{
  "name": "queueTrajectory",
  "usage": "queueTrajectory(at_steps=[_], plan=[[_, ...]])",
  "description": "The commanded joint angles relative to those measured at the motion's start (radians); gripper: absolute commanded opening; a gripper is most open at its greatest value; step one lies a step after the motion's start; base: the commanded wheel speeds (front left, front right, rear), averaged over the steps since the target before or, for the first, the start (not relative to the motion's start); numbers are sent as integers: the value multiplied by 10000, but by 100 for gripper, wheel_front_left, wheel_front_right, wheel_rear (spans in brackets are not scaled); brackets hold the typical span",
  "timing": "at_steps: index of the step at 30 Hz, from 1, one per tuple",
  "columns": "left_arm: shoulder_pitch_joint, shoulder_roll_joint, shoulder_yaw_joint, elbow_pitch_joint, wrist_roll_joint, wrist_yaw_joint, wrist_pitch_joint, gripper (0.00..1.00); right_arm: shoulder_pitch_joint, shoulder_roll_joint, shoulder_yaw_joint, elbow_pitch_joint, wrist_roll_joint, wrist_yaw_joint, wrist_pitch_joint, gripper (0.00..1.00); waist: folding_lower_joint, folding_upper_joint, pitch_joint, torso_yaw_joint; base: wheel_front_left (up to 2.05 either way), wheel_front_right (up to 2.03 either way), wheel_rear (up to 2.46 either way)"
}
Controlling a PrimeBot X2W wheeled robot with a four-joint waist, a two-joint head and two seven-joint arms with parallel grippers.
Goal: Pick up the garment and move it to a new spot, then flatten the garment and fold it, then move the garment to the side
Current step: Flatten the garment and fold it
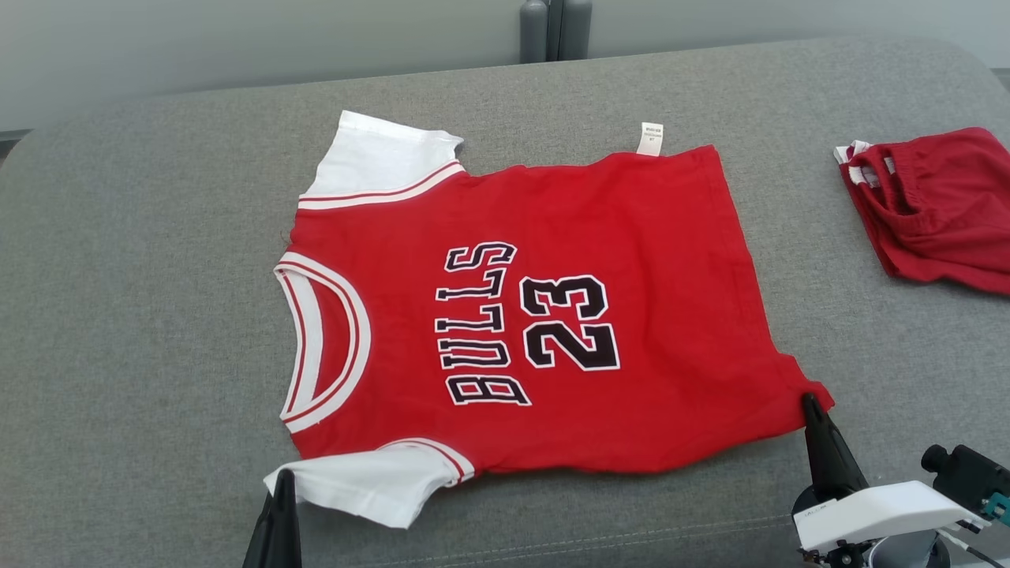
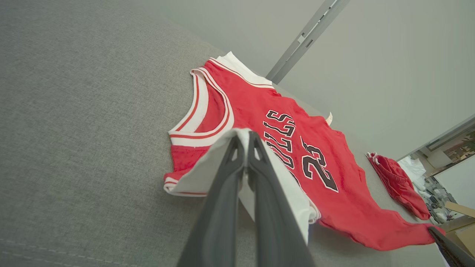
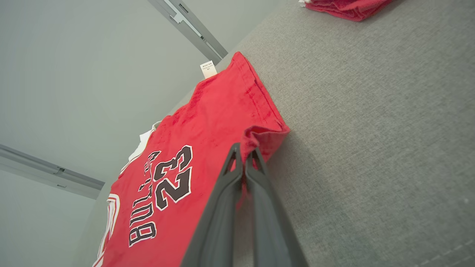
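Observation:
The garment (image 1: 552, 315) is a red jersey with white sleeves and black "BULLS 23" lettering, spread flat on the grey cushion, collar toward the left. My left gripper (image 1: 282, 476) is shut on the tip of the near white sleeve (image 2: 222, 163), and in the left wrist view its gripper (image 2: 245, 139) pinches the white cloth. My right gripper (image 1: 809, 400) is shut on the near hem corner of the jersey. In the right wrist view that gripper (image 3: 245, 152) clamps the bunched red corner (image 3: 265, 135), slightly raised off the cushion.
A second red garment (image 1: 935, 209) lies crumpled at the far right of the cushion (image 1: 142, 315). A grey post (image 1: 555, 30) stands behind the cushion's far edge against the wall. Bare cushion spreads left of the jersey.

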Motion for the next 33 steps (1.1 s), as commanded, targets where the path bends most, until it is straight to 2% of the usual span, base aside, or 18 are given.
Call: queueTrajectory(at_steps=[1, 18, 25, 33], plan=[[-320, 10, -3, 141, 53, -77, -45, 0, -143, -23, 18, 245, -87, 3, 10, 0, 1, -1, -2, 9, 0, 0, 0], [-2097, -196, -92, 1551, -982, -362, 286, 0, -1651, -25, -291, 2167, 660, 3, 966, 0, 1, -1, -43, 23, 0, 0, 0], [-3648, -215, -281, 2792, -852, -469, 409, 0, -2917, -25, -542, 3196, 574, 3, 1383, 0, 1, -1, 101, 67, 0, 0, 0], [-5355, -247, -858, 4573, -630, -649, 376, 0, -4426, -26, -347, 4734, 366, 3, 1300, 0, 1, -1, 446, 108, 0, 0, 0]])
